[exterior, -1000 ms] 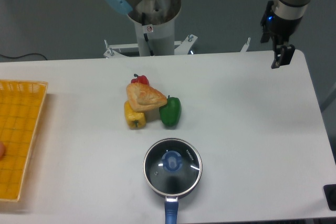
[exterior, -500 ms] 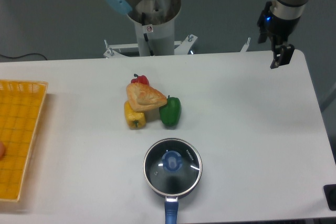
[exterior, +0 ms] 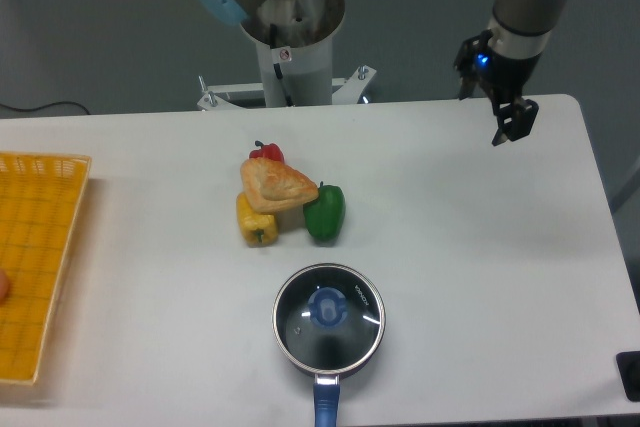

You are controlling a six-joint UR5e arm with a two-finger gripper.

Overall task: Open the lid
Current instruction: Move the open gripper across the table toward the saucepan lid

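I've got the gripper (exterior: pixel 513 119) hanging over the far right corner of the table (exterior: pixel 480 247), well apart from everything I need. At this angle it's just a dark shape pointing down, but the jaws are apart; nothing's in them as far as I can see.

The lid (exterior: pixel 329 318) sits flat on the pan (exterior: pixel 327 369) near the front edge, blue knob (exterior: pixel 328 307) dead centre and facing up. Good for me: a top-down approach should let the fingers straddle the knob w/o touching the glass. The pan handle (exterior: pixel 326 405) points toward the front edge, away from the arm, so it shouldn't get in the way of the descent. Lid is fully seated, rim flush all round, so the task hasn't started imo.

The veg pile sits mid-table behind the pan: red pepper (exterior: pixel 266 152), yellow pepper (exterior: pixel 257 222), green pepper (exterior: pixel 325 212), w/ a pastry (exterior: pixel 275 184) resting on top of them. It's near the pan but not touching. Yellow basket (exterior: pixel 35 257) is at the left edge, well clear.

Writing: there's a small white mark on the glass right of the knob, prob a brand, too small to read. A round sticker on the arm's base column, also unreadable.

Next I'd bring the arm across and forward over the knob, then go down.
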